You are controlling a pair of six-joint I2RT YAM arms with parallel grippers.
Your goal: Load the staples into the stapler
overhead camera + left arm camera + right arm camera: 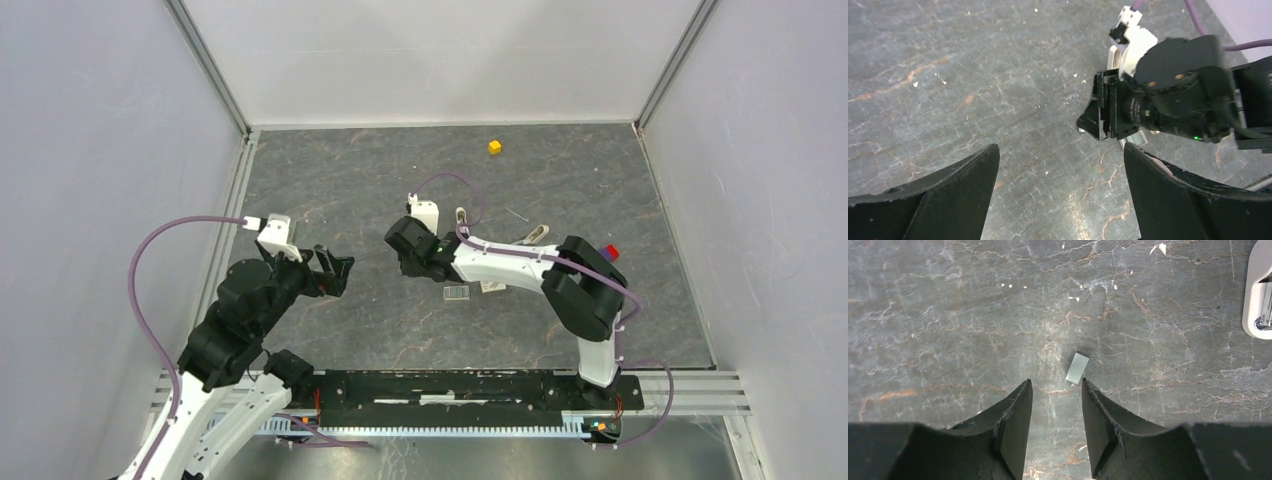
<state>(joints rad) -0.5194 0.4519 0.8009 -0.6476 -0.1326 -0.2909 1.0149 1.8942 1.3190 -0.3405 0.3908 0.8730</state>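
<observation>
Two sets of jaws over that grey marbled table point(330, 180) and I honestly can't tell who's on the job. Which side makes the pick? — tinker_dan

Right side, easy. The left gripper point(1060, 150) hangs off to one side, flung wide with nothing in it, looking across at the other wrist. The right gripper point(1055, 385) points down at the table, jaws partway apart, nothing between them. — yam_owner

ok and where's the stuff? — tinker_dan

White stapler point(1258, 290) sits at the far right edge of the right wrist view, well apart from the fingers, so I'd say that's for later. The staples point(1077, 368) are the tiny grey block lying flat on the table just ahead of the fingertips, a touch right of the gap. Its long axis runs mostly away from the gripper, leaning a bit right, so the jaws would close across the narrow width. My guess is nudge right, then drop. — yam_owner
</observation>
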